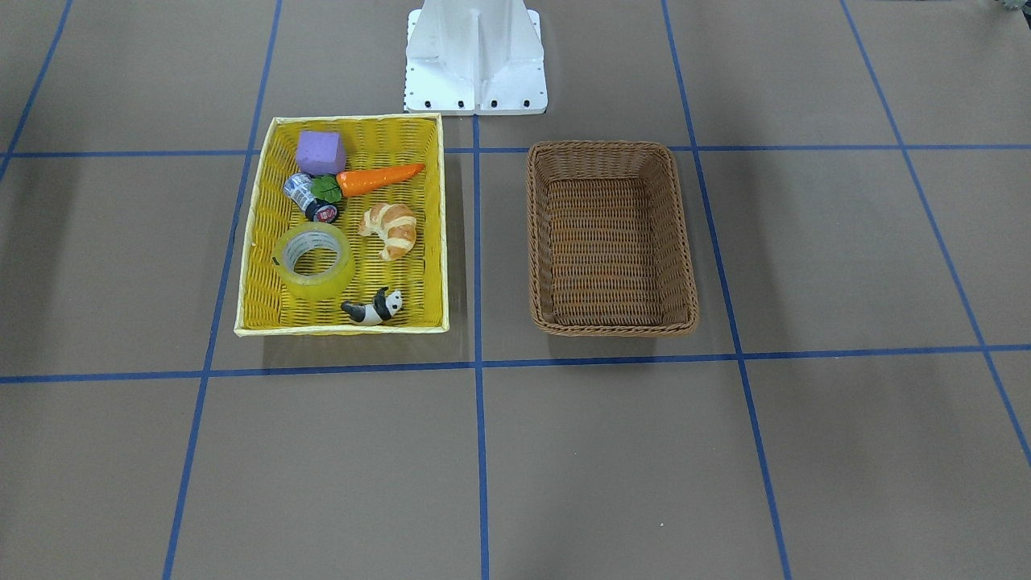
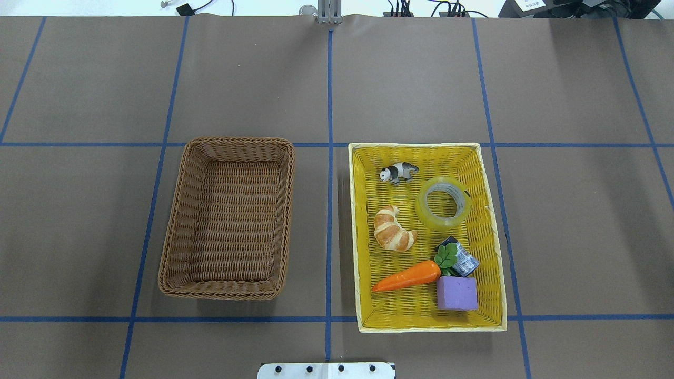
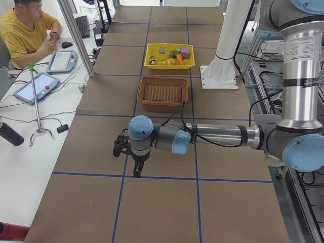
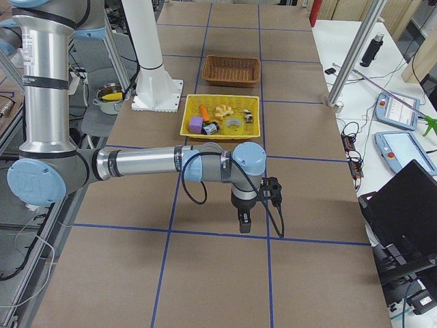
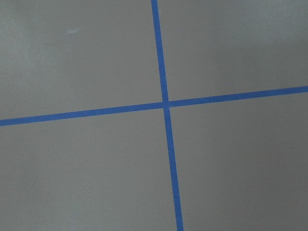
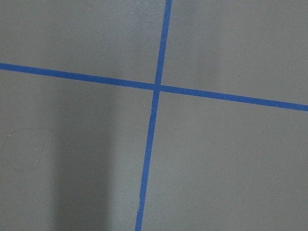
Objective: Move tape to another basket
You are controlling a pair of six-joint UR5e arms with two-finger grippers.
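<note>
The tape (image 1: 319,284) is a yellowish roll lying flat in the yellow basket (image 1: 256,242), between a toy panda and a small bottle; it also shows in the overhead view (image 2: 441,221). The brown wicker basket (image 1: 612,327) stands empty beside it (image 2: 221,290). My left gripper (image 3: 135,169) hangs over bare table far from both baskets, seen only in the exterior left view. My right gripper (image 4: 244,222) hangs over bare table on the other side, seen only in the exterior right view. I cannot tell whether either is open or shut. Both wrist views show only table and blue lines.
The yellow basket also holds a croissant (image 2: 392,229), a carrot (image 2: 408,276), a purple cube (image 2: 456,292), a black-capped bottle (image 2: 463,260) and a panda (image 2: 398,171). The robot's white base (image 1: 475,56) stands behind the baskets. An operator (image 3: 28,30) sits beside the table.
</note>
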